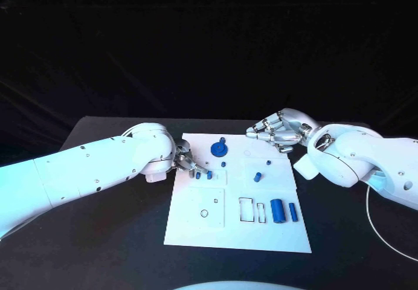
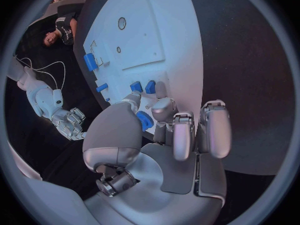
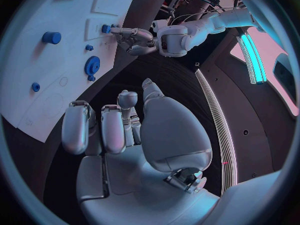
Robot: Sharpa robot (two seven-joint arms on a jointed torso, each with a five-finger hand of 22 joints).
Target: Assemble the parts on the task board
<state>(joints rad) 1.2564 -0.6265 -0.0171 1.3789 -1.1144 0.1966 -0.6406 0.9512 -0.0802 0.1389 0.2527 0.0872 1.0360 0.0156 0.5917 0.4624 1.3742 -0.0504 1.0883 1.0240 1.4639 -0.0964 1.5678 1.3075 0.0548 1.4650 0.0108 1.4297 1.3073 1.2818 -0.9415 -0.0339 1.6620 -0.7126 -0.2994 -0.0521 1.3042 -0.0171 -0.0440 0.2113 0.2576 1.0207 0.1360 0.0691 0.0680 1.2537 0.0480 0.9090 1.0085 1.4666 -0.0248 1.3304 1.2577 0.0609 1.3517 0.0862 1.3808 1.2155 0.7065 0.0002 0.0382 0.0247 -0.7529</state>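
L hand point(image 1: 185, 158) at parts point(image 1: 203, 175) – R hand point(image 1: 277, 132) empty.

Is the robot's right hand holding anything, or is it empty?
Empty. The right robot hand hovers past the task board's far edge, fingers curled around nothing.

Cool bluish light falls from above onto the flat white rectangular task board point(image 1: 235, 232), which glows bright against the dim matte black table point(image 1: 104, 241). Background stays near black. Both wrist views bend straight edges strongly toward their dark circular rims.
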